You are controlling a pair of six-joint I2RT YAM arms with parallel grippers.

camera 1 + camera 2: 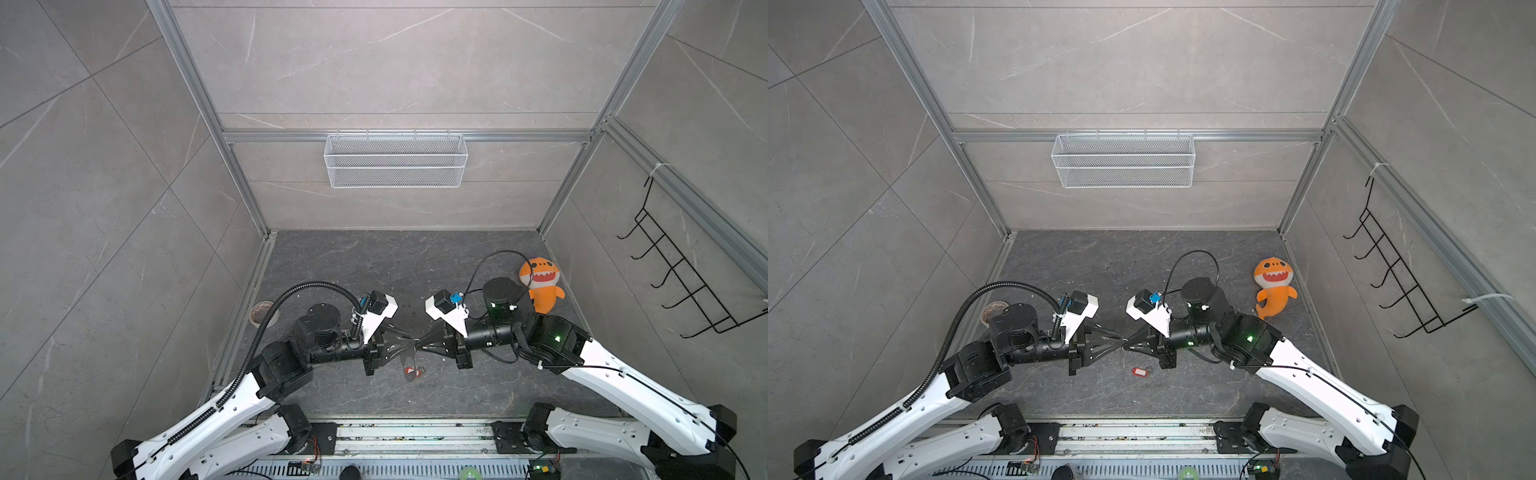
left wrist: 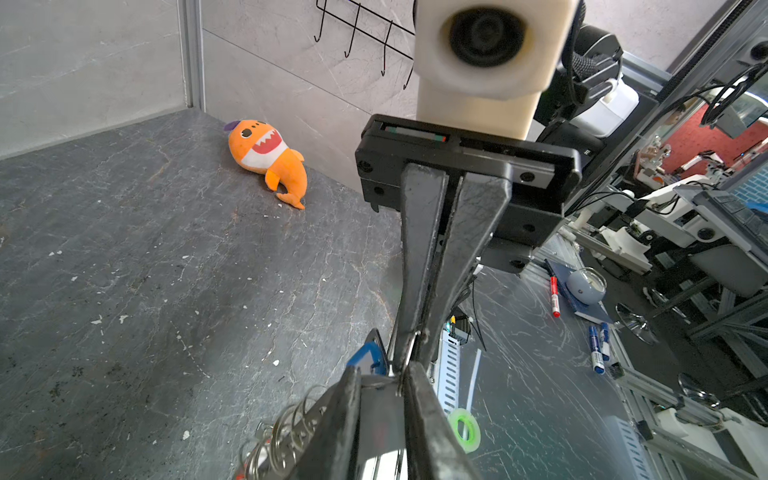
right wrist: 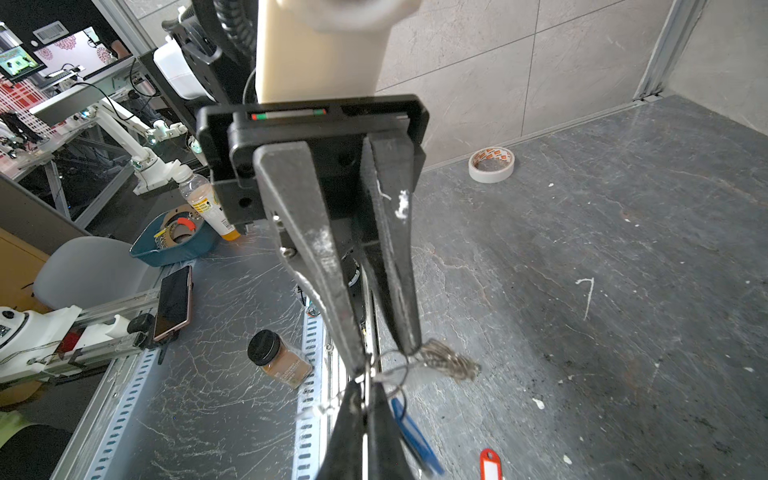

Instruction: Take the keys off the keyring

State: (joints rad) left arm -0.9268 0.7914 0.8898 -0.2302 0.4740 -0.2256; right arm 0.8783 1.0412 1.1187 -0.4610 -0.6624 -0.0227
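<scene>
Red key off, on table. Blue key left: L pincer grips keyring, R pincer clamps it.

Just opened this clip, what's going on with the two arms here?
Tip to tip above the table, the right gripper is shut on a small silver ring; the left gripper has narrow jaws around the keyring, grip unclear. The blue-tagged key dangles there, not yet off. The red-tagged key lies loose on the table.

Red-tagged key lying loose, blue-tagged key (dangling) on keyring
</scene>
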